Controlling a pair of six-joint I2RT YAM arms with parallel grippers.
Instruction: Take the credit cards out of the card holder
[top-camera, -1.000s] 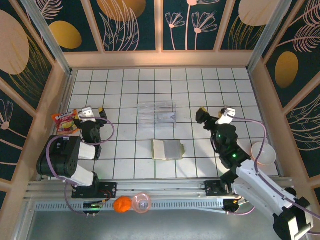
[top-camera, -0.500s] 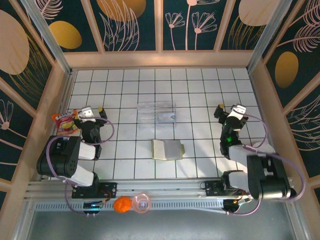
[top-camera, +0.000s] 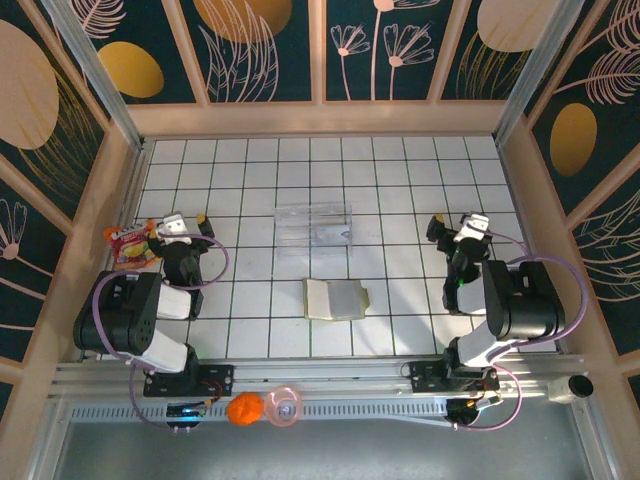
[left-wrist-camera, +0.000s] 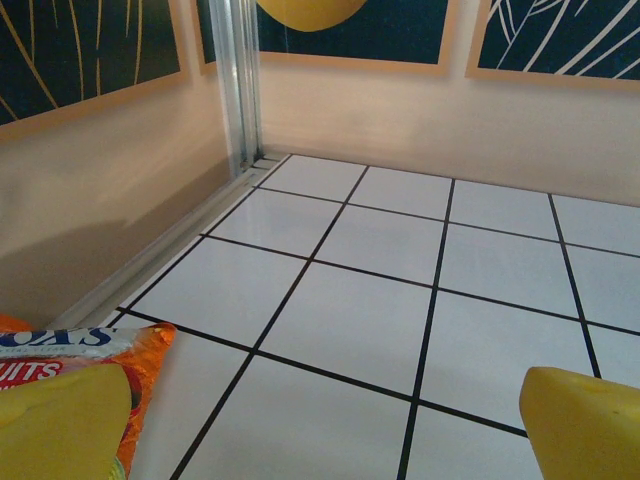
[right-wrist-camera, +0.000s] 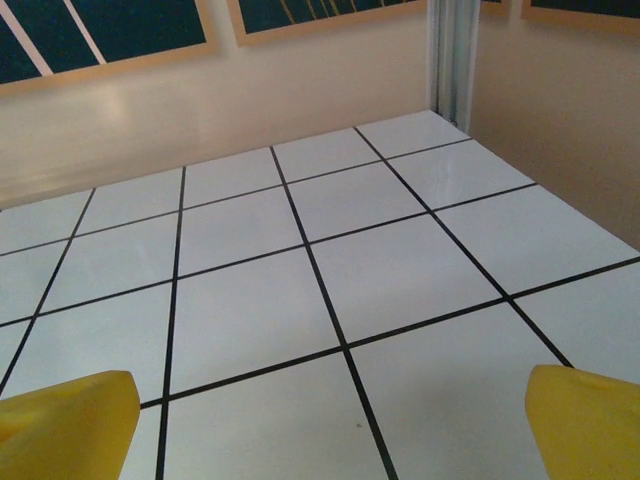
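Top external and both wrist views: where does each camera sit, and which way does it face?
Top external: above, behind the bases, looking down on the table and card holder; left arm, right arm show.
Left wrist: low, facing the far-left corner; open left gripper shows.
Right wrist: low, facing the far-right corner; open right gripper shows.
Shared: snack bag, top external and left wrist.

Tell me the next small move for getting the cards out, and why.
Probably bring the right gripper in over the card holder and lower toward it. The holder lies open on the table between the arms, and both the right and the left gripper stand open, empty and well off it. What its pockets hold isn't clear from above.
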